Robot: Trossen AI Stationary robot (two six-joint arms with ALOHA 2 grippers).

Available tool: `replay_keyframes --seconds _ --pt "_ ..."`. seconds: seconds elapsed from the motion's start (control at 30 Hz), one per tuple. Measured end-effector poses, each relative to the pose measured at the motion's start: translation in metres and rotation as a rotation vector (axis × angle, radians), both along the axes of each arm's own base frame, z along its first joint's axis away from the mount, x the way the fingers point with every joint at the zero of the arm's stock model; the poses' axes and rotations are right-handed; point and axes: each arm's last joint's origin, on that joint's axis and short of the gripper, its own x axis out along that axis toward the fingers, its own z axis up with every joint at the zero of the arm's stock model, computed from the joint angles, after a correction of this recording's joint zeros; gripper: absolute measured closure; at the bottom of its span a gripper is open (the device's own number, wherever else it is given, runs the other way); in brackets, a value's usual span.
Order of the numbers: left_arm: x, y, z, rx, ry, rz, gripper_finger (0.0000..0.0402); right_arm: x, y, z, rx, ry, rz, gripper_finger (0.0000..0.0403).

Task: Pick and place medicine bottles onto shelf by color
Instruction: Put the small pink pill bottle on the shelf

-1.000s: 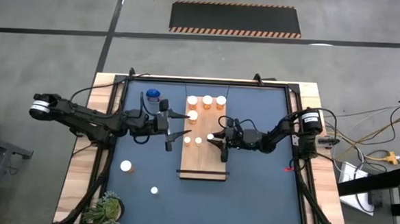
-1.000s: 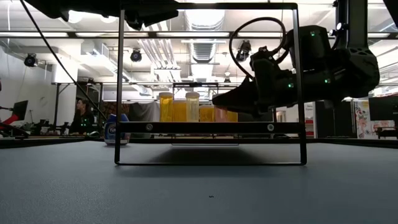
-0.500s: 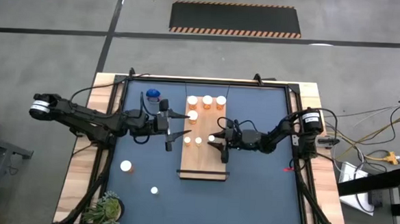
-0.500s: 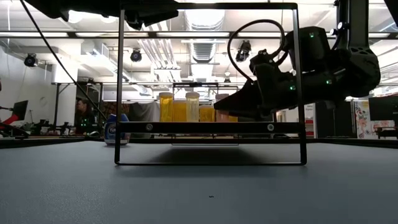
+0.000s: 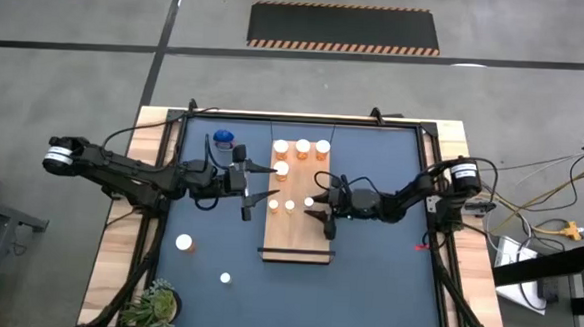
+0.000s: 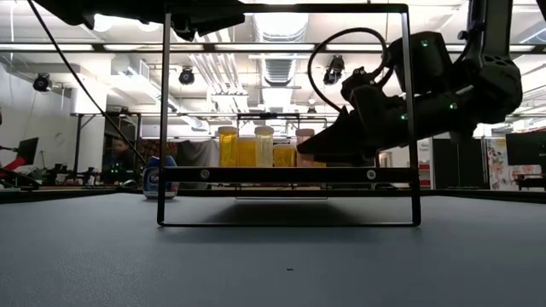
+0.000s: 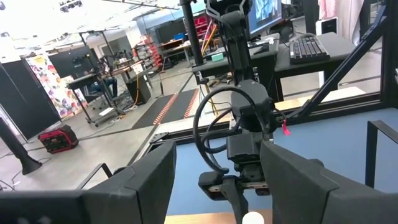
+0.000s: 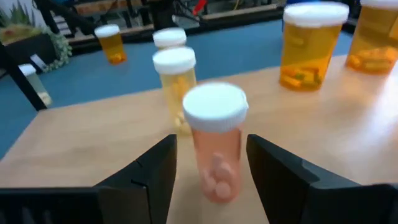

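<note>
The right gripper (image 5: 313,209) sits over the right side of the shelf (image 5: 297,242), its fingers (image 8: 144,177) parted on either side of a small pale bottle (image 8: 215,140) that stands upright on the wood, with a visible gap at each flank; the fingers are not gripping it. This looks like a grasp about to close: the bottle is down on the board and the jaws are spread around it. In the high view the same bottle (image 5: 309,201) stands in a loose row with two other small ones (image 5: 290,205), while four larger amber bottles (image 5: 303,147) are grouped at the shelf's far end. The left gripper (image 5: 259,188) waits at the shelf's left edge, fingers wide, holding nothing. Off the shelf remain the blue bottle (image 5: 223,139) at the far left of the mat and two bottles (image 5: 184,243) on the near left. Next, the right arm likely needs to close briefly on the bottle and shift it into line with the other two small ones, then one arm should go for a leftover bottle; those lie closer to the left arm.
</note>
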Motion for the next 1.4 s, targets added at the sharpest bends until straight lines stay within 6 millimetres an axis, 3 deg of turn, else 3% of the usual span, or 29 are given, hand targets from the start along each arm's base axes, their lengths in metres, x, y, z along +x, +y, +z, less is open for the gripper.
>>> replay_keyframes --seconds 1.4 --pt "0.0 0.0 0.0 -0.004 -0.001 -0.001 0.0185 0.008 0.003 0.001 -0.018 0.124 0.08 0.0259"
